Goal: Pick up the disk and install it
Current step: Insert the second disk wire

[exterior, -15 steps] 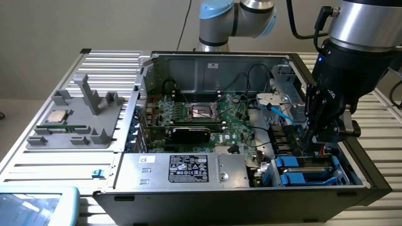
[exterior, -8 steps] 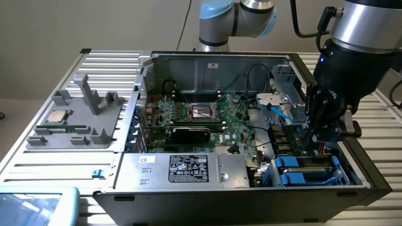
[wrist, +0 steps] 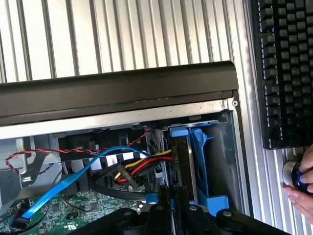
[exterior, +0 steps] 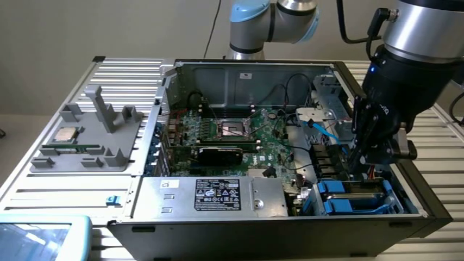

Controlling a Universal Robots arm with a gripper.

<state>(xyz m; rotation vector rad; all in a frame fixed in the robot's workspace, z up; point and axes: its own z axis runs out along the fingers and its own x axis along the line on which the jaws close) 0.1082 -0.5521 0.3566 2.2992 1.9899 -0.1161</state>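
In the wrist view the disk is seen edge-on, a dark slab with blue plastic rails, standing in the drive bay at the corner of the open computer case. My gripper is shut on the disk's near edge. In the exterior view my gripper reaches down into the case at the exterior view's right, just above the blue drive carriers. The black wrist hides the disk there.
Red, yellow, black and blue cables run close beside the bay. A black keyboard lies outside the case, and a person's hand rests on a knob. A grey fixture holds a processor chip. The silver power supply sits at the case front.
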